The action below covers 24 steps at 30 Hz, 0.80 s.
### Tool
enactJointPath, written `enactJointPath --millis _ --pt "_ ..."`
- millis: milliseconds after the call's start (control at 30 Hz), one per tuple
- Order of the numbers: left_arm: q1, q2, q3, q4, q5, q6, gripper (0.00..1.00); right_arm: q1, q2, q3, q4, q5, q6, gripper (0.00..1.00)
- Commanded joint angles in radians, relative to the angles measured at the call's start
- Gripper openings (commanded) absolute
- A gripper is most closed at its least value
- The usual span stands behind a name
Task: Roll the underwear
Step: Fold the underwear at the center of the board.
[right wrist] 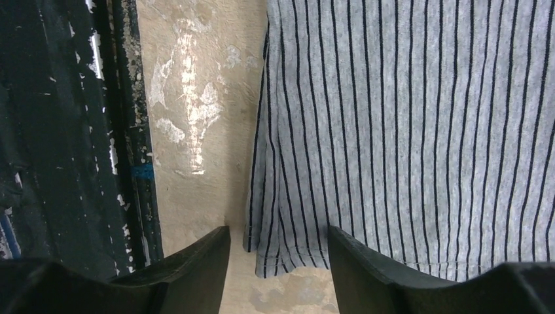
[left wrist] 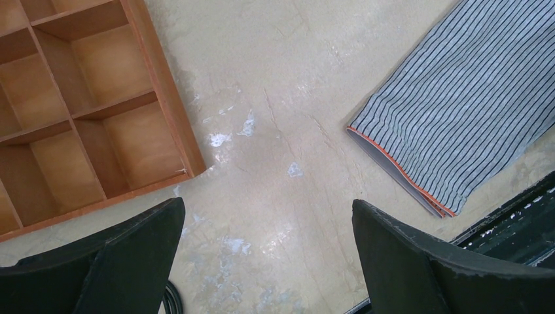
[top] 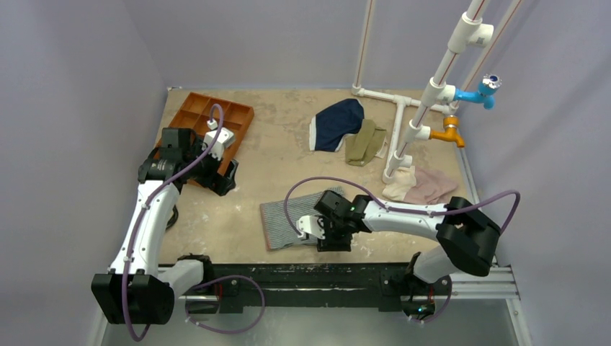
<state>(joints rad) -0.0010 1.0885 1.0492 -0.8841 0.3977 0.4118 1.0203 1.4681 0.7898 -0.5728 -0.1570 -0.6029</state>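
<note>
The underwear (top: 292, 220), grey with fine dark stripes, lies flat near the table's front edge. Its orange-trimmed hem shows in the left wrist view (left wrist: 458, 98). My right gripper (top: 324, 234) sits low over its near right corner. In the right wrist view the fingers (right wrist: 278, 235) stand apart on either side of that corner of the underwear (right wrist: 406, 131), with a gap showing on the left side. My left gripper (top: 220, 180) hovers wide open over bare table (left wrist: 268, 209), left of the cloth and beside the wooden tray.
A wooden compartment tray (top: 209, 115) (left wrist: 78, 98) sits at the back left. A navy garment (top: 337, 124), an olive one (top: 364, 143) and a pinkish one (top: 421, 185) lie near a white pipe frame (top: 403, 115). A black rail (top: 317, 277) (right wrist: 59, 131) runs along the near edge.
</note>
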Motion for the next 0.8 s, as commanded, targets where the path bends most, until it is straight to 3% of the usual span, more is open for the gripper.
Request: enactJointPath --millis 0,533,767 --pt "0.001 -0.001 0.025 0.014 0.009 0.008 0.99 0.015 -0.002 -0.009 0.047 0.014 0.024 0.53" --pt "0.001 -0.055 -0.010 0.000 0.042 0.019 0.98 0.018 0.055 0.000 0.070 0.033 0.063 0.24" --pt "-0.007 -0.216 -0.166 -0.022 0.179 0.137 0.98 0.009 0.077 0.053 0.033 0.000 0.061 0.05"
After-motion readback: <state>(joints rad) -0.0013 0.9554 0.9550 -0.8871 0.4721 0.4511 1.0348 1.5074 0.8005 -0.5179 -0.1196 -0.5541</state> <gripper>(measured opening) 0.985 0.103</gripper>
